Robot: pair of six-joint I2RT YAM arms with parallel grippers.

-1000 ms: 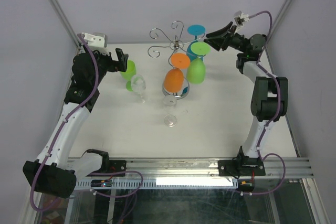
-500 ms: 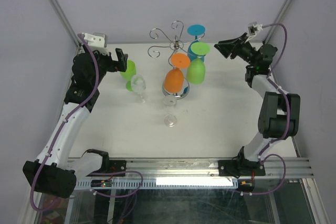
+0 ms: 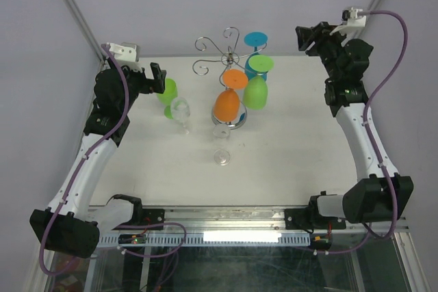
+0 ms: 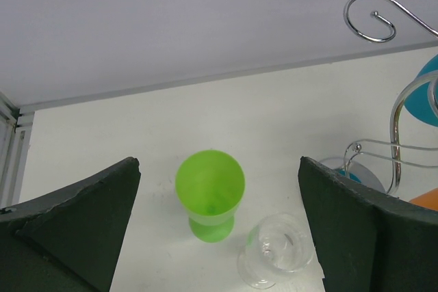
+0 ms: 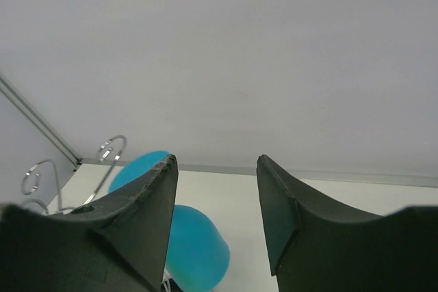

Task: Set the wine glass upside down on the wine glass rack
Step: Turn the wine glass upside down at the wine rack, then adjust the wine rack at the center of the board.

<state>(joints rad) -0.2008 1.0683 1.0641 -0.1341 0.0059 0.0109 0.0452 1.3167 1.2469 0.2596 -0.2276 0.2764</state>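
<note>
Wine glass rack (image 3: 234, 124) is standing toward the back middle of the white bench (image 3: 287, 162), its chrome scroll arms curling out above a round base. Three coloured glasses are hanging from it bowl-down: an orange glass (image 3: 227, 105) on the near side, a green glass (image 3: 255, 92) just to its right, and a blue glass (image 3: 256, 39) behind them. A clear wine glass (image 3: 221, 143) is standing right in front of the base, between the rack and the near edge. Off to the left, well apart from the rack, a lime-green wine glass (image 3: 168, 94) is sitting upright with its mouth facing up, showing only its own green inside. A second clear glass (image 3: 181, 109) is standing just beside its foot, though I cannot tell whether the two are touching. The left tool (image 3: 159, 75) is hovering over the lime-green glass. Its dark fingers (image 4: 75, 227) are spread wide to either side in the wrist view, gripping nothing. The right tool (image 3: 303, 37) is hanging high at the back right, beyond the blue glass. Its fingers (image 5: 308, 230) are also parted, with nothing between them.
</note>
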